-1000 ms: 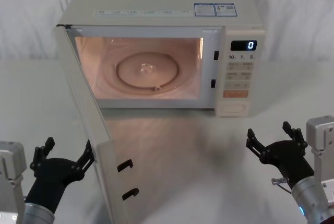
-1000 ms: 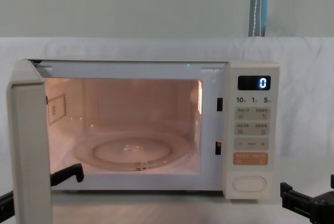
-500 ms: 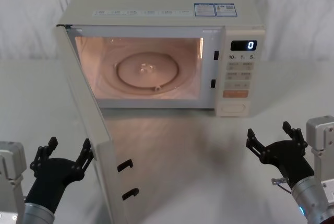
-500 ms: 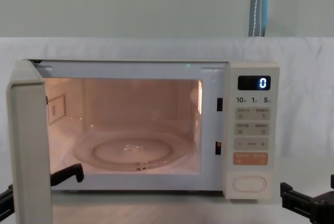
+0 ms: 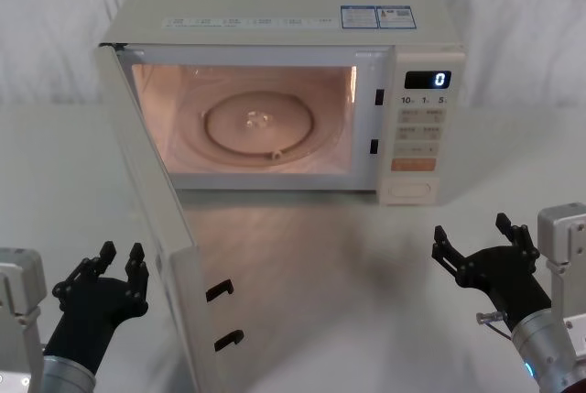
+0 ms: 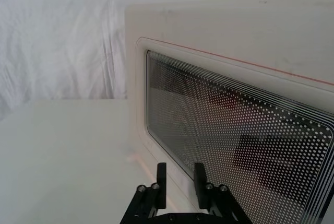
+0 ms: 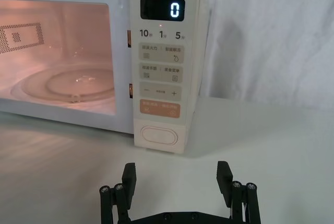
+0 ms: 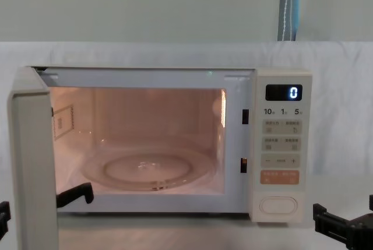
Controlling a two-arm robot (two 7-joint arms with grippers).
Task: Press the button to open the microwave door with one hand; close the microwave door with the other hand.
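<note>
I see the microwave (image 5: 284, 81) standing at the far middle of the table (image 5: 302, 256), a cream box with its black display (image 5: 428, 80) showing a 0 and its cavity lit warm pink around a glass turntable (image 5: 261, 123). The microwave door (image 5: 156, 219) hangs wide open, hinged at the left and swung out toward the near side; from the left wrist view I make out its outer face, a cream panel with a rounded dark window covered in fine dots. The button (image 5: 410, 191) is a wide cream oval with a raised rim at the bottom of the control panel, just under the orange key (image 5: 413, 165). My left gripper (image 5: 121, 260) sits near left, just outside the door's free edge, fingers narrowed with a small gap. My right gripper (image 5: 485, 239) hovers near right, fingers spread wide, well short of the button.
</note>
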